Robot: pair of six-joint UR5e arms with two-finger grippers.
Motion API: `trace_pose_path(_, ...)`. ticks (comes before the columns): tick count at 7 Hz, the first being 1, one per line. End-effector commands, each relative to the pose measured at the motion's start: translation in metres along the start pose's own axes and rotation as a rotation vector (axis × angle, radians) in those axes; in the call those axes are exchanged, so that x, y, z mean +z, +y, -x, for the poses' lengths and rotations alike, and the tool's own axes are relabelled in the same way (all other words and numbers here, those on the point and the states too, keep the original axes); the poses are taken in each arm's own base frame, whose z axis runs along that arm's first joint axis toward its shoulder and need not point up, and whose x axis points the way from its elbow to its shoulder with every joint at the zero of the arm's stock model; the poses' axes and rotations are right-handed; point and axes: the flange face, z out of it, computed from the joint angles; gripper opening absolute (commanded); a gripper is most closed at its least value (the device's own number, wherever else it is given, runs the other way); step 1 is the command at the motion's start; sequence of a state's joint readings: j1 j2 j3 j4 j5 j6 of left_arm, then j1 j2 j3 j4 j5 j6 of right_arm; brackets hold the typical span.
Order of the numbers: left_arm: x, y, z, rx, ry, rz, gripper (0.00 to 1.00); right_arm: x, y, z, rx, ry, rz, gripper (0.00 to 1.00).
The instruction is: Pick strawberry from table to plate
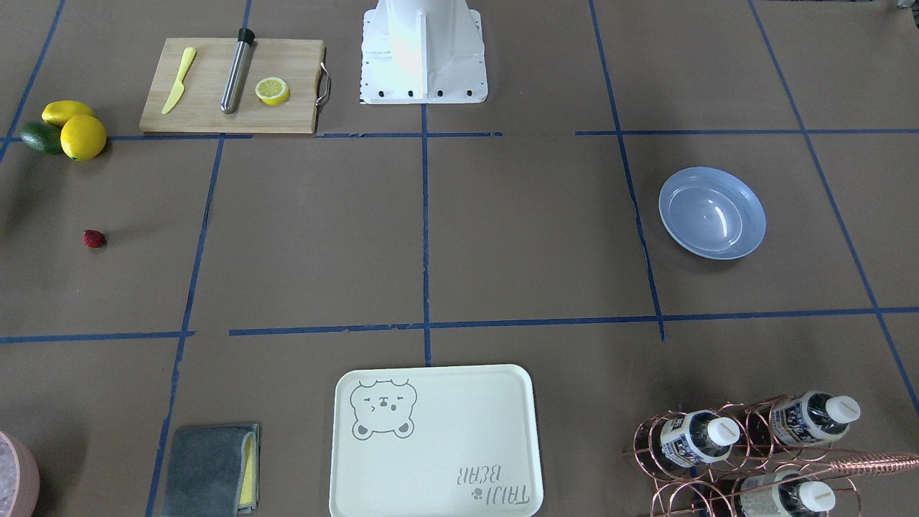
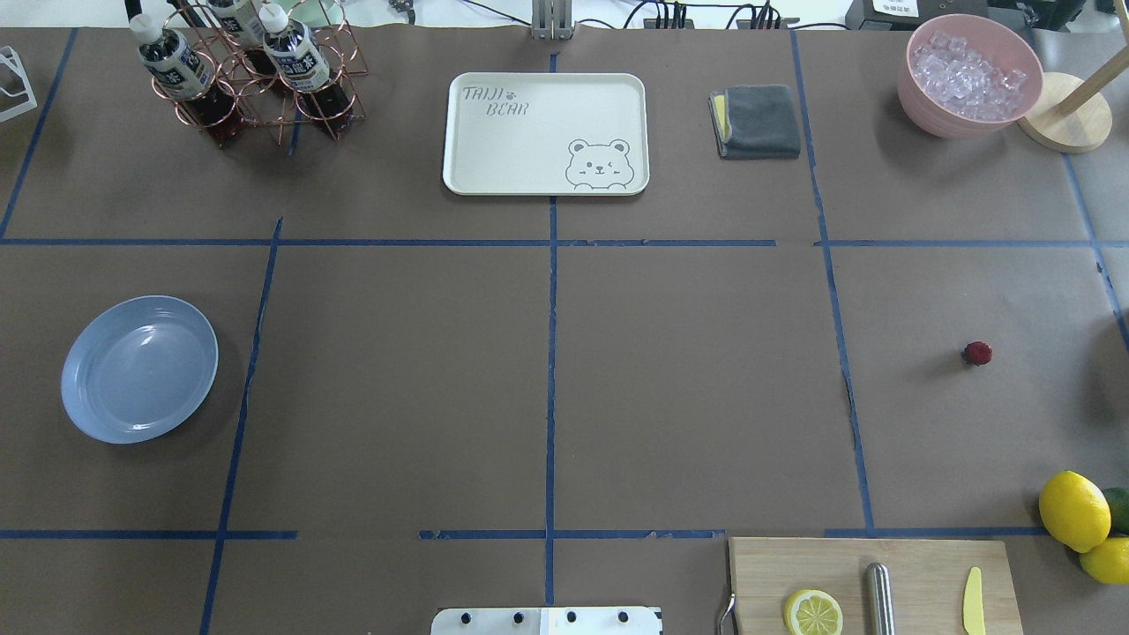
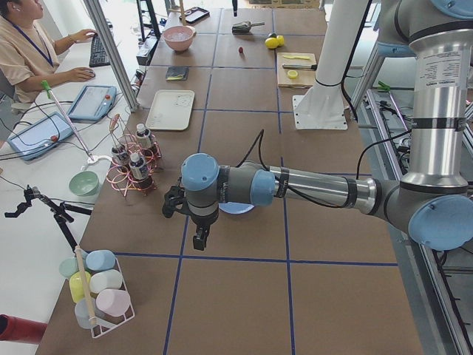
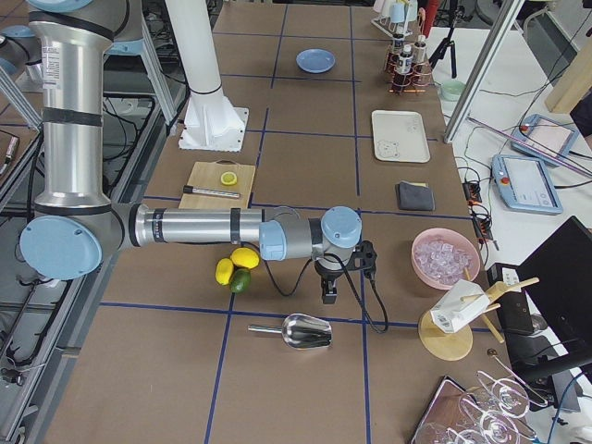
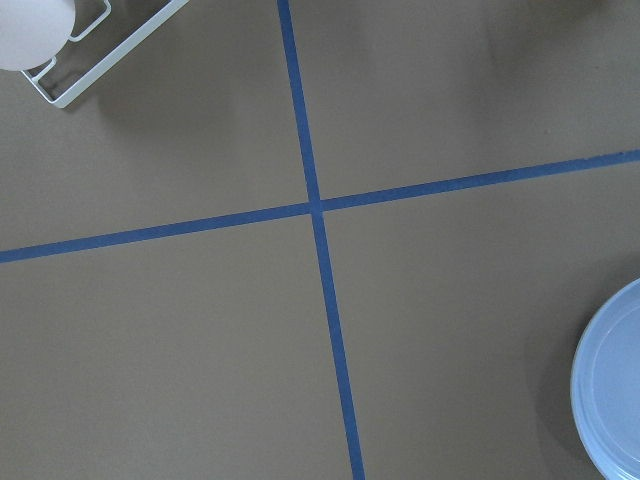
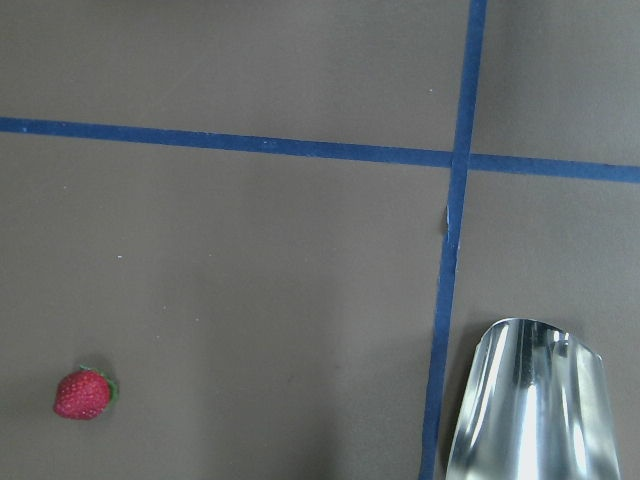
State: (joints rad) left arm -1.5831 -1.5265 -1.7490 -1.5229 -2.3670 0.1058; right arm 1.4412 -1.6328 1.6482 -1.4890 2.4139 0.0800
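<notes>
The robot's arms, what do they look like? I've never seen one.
The left arm and right arm are alike: silver tubes joined by grey elbows with rounded pale-blue caps, black bands, and a loose black cable running along each. The left gripper and right gripper are small and black.

On the surface, seen from overhead: cloth just right of the bear-print tray; plate well left, nearer the robot; strawberry well right, nearer the robot.

Bright, even overhead light casts soft shadows and glints on the plate; focus sharp.
</notes>
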Motion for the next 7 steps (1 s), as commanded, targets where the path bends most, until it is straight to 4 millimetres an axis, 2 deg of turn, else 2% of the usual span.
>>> trace_pose_path(1,-0.004,-0.006,-0.003,0.051,-0.004,-0.031,1.0,-0.004,-0.005,0.004,0.002,-0.047,-0.002,1.0)
trace_pose_path(5,-0.01,-0.007,-0.009,0.072,-0.009,-0.048,1.0,-0.002,-0.003,0.003,0.001,-0.045,-0.006,1.0)
trace_pose_path(7,-0.014,-0.015,-0.015,0.069,-0.004,-0.055,1.0,-0.002,-0.003,0.003,0.003,-0.045,-0.006,1.0)
